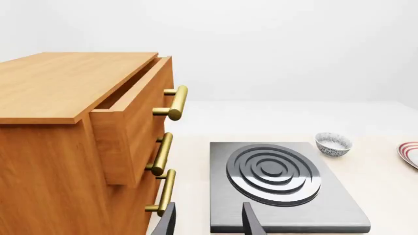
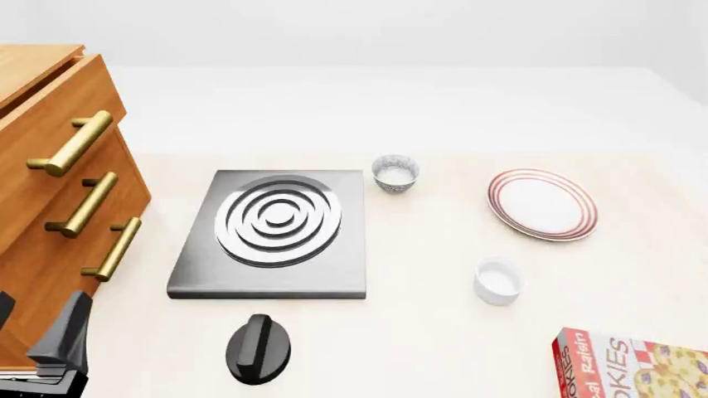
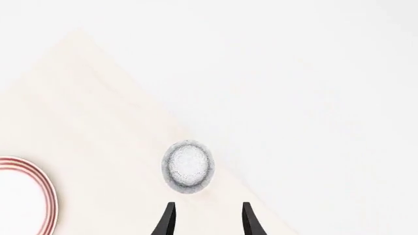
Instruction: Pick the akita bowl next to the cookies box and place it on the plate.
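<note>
Fingers of the right arm, the right fingers [image 3: 165, 223], are standing spread at the bottom of the right wrist frame, gripping nothing. Just above their gap the akita bowl [image 3: 188, 166] is sitting upright near the edge of the tabletop [image 3: 98, 112], apart from both tips. The plate [image 3: 23, 200] is showing at the lower left edge of that frame, well apart from the bowl. The left fingers [image 1: 253, 223] are likewise standing spread and bare, hanging low in the left wrist frame before the grey stove slab [image 1: 287, 196] and the wooden cabinet [image 1: 65, 122]. In the front view, a second speckled bowl [image 2: 395, 172] is resting just beside the slab's upper right corner, a plain ramekin [image 2: 498, 282] is sitting below the plate, and the cookies box [image 2: 631, 365] is lying in the lower right corner.
</note>
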You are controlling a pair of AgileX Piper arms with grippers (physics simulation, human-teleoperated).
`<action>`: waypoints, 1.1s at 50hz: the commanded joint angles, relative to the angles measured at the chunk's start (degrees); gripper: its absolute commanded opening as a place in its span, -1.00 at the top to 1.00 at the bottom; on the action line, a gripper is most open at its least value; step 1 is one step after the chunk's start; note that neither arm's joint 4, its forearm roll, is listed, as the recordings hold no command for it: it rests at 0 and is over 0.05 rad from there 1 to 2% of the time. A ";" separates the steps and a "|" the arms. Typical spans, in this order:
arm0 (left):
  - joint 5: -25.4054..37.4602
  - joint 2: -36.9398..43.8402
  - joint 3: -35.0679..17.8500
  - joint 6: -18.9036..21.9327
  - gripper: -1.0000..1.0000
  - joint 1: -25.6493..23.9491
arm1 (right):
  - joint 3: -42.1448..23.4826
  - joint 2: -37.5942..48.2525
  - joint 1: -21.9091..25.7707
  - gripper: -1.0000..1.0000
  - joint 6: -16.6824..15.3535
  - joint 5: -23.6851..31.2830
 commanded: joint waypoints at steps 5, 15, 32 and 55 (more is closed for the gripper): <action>0.00 0.00 0.00 0.00 -1.00 0.00 | -4.47 5.90 1.07 -1.00 -0.35 -0.13; 0.00 0.00 0.00 0.00 -1.00 0.00 | -4.51 8.50 0.89 -1.00 -0.48 -1.69; 0.00 0.00 0.00 0.00 -1.00 0.00 | -1.58 12.02 0.71 -1.00 -1.32 -6.05; 0.00 0.00 0.00 0.00 -1.00 0.00 | 0.14 17.04 1.07 -1.00 -2.35 -9.96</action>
